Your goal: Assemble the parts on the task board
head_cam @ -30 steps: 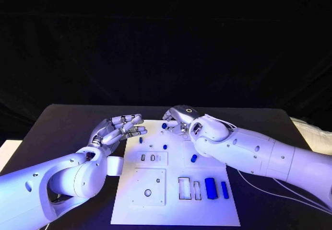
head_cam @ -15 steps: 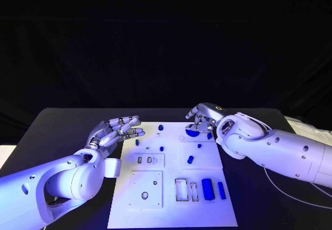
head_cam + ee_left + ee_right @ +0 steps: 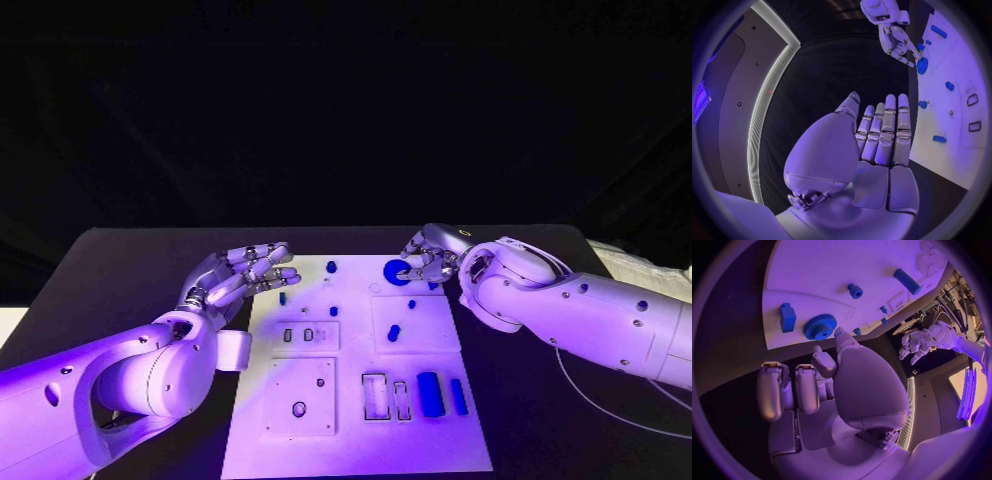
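The blue gear (image 3: 397, 268) now lies on the white board (image 3: 361, 440) near its 1 o'clock corner, a small blue block (image 3: 787, 317) just beside it. My right hand (image 3: 433, 258) has come over to it from the board's far middle a second ago; whether my fingertips (image 3: 838, 332) pinch or only touch its rim, I cannot tell. My left hand (image 3: 238, 275) hovers open, fingers spread, over the desk (image 3: 130, 270) at the board's 10 o'clock edge. My right wrist view shows the gear's teeth.

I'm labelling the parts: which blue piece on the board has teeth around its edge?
The blue gear at the board's far edge, right by the right hand fingertips. It is a round toothed disc; the other blue pieces are smooth pegs, bars or blocks.
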Robot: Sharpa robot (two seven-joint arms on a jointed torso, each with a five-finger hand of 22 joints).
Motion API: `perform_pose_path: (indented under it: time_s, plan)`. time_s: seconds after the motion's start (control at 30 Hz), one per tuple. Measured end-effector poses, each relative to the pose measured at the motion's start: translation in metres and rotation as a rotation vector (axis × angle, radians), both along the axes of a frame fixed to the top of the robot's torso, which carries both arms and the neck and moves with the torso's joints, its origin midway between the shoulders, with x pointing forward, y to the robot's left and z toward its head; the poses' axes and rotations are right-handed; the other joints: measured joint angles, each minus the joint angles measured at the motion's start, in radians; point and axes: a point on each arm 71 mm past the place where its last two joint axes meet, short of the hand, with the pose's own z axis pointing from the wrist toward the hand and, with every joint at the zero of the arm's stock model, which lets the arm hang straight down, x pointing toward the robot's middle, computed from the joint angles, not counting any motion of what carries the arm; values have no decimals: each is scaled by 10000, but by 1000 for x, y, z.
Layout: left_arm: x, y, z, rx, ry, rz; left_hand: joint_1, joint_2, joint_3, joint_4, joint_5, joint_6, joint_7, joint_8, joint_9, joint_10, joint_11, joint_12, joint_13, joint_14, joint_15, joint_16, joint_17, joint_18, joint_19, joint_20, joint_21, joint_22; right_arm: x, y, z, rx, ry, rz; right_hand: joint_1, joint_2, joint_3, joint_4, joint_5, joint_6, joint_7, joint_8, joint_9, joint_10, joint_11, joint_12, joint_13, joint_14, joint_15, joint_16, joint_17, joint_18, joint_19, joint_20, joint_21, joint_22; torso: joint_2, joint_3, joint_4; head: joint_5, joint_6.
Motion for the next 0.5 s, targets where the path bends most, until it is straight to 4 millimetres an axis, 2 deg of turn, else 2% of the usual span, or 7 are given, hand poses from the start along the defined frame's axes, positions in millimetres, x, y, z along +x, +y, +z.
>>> perform_pose_path:
  time_s: [0.3,0.37,0.5]
  plan:
    - [1,-1,-1,-5,15,-16,0,0,0,0,0,0,0,0,0,0,0,0,0,0,0,-5,-1,0,0,0,-13,1,3,4,-4,-102,274,-83,143,68,-94,94,139,-1,2,0,-1,56,52,540,651,-36,36,173,203,2,252,14,196,-1,1,-21,18,-44,-28]
    - [1,-1,-1,-6,18,-21,0,0,0,0,0,0,0,0,0,0,0,0,0,0,0,-41,8,0,0,0,-42,-9,4,4,-5,-133,302,-118,143,68,-94,94,168,-2,2,0,-1,134,54,685,788,-9,63,222,203,-141,283,15,260,-1,1,-26,24,-54,-38]
    - [1,-2,-1,-12,25,-37,0,0,0,0,0,0,0,0,0,0,0,0,0,0,0,-40,7,0,0,0,-42,-9,6,5,-6,-217,350,-167,240,165,-121,121,313,49,53,59,15,186,40,991,1118,-1,71,294,202,-154,283,14,340,-2,1,-27,35,-64,-64]
